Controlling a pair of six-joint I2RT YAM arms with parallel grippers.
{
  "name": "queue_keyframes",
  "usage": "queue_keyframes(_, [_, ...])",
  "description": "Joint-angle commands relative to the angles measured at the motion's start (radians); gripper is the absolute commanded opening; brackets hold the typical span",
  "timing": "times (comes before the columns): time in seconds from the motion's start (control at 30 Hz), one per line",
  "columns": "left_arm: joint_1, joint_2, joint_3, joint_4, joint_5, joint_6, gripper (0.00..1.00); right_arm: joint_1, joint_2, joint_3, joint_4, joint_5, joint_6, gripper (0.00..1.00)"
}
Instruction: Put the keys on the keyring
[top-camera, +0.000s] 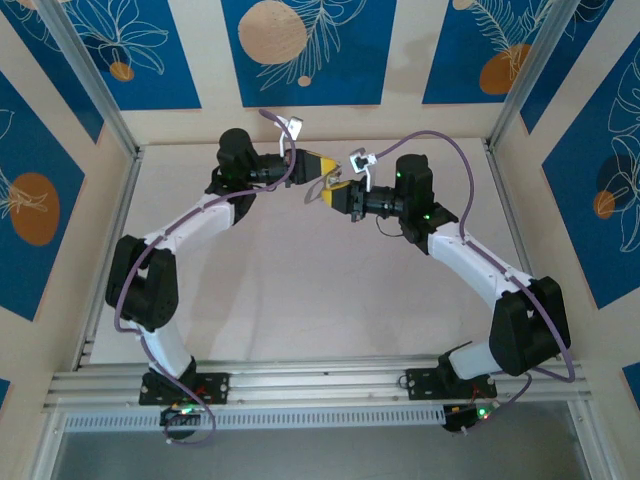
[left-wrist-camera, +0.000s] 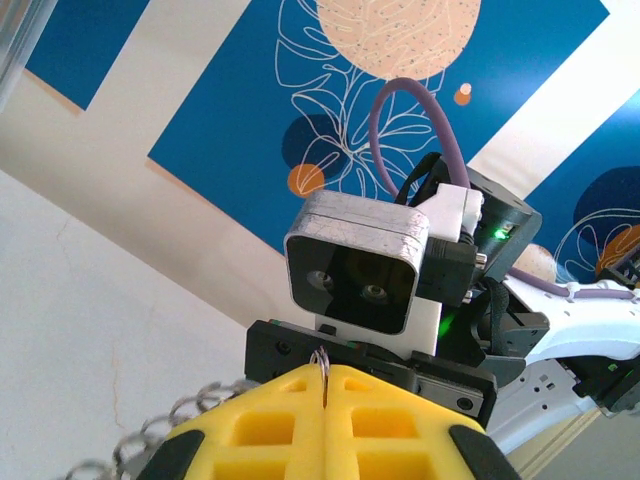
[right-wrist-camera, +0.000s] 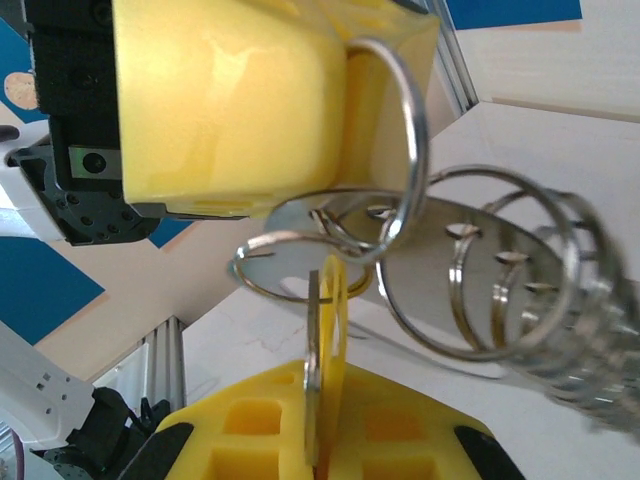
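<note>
The left gripper (top-camera: 318, 166) and the right gripper (top-camera: 336, 193) are being held nose to nose in the air above the far middle of the surface (top-camera: 300, 300); this is probably so that the thin metal parts are being worked between them instead of lying flat, where wire is hard to pick up. The left gripper is being held closed on the keyring (right-wrist-camera: 420, 140); its wire is being seen edge-on between the yellow fingers (left-wrist-camera: 270, 420) in the left wrist view, and as a round loop jutting out of them in the right wrist view. It is being clamped by one side, seemingly so that the free part is being offered to the other arm.

The right gripper is being held closed on a thin flat metal piece (right-wrist-camera: 313, 340), standing upright and reaching up into the overlapping loops just below the left gripper; whether it is a key or a small ring cannot be told. The rest of the keyring is being seen just beside the held loop as a flat silvery plate strung with wire rings, trailing off to one side; whether the far end is touching the surface cannot be told.

Threading is being judged as under way, not finished; the edge-on grip is likely being used to aim the piece at the wire, and slipping is the main risk.
</note>
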Motion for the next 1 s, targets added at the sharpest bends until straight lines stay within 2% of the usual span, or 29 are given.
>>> queue_keyframes(0.0, [-0.009,-0.030,0.021,0.035,-0.017,0.016,0.00,0.027,0.023,0.032,-0.025,-0.031,-0.025,0.00])
queue_keyframes(0.2, [-0.010,-0.031,0.017,0.038,-0.019,0.016,0.00,0.028,0.026,0.031,-0.036,-0.013,-0.023,0.00])
queue_keyframes(0.27, [-0.011,-0.034,0.014,0.040,-0.021,0.016,0.00,0.023,0.018,0.025,-0.041,0.000,-0.018,0.09])
queue_keyframes(0.37, [-0.011,-0.040,0.006,0.046,-0.033,0.015,0.00,0.009,-0.006,0.008,-0.051,0.013,-0.012,0.30])
queue_keyframes(0.4, [-0.011,-0.041,0.004,0.053,-0.039,0.012,0.00,0.003,-0.020,-0.005,-0.051,0.015,-0.010,0.34])
queue_keyframes(0.57, [-0.010,-0.045,-0.003,0.098,-0.057,-0.015,0.00,-0.029,-0.110,-0.080,-0.069,0.015,-0.006,0.47])
queue_keyframes(0.8, [-0.010,-0.059,-0.020,0.149,-0.088,-0.036,0.00,-0.105,-0.287,-0.197,-0.066,0.028,0.030,0.50])
queue_keyframes(0.97, [-0.011,-0.054,-0.032,0.205,-0.099,-0.074,0.00,-0.152,-0.331,-0.179,0.029,0.053,0.125,0.50])
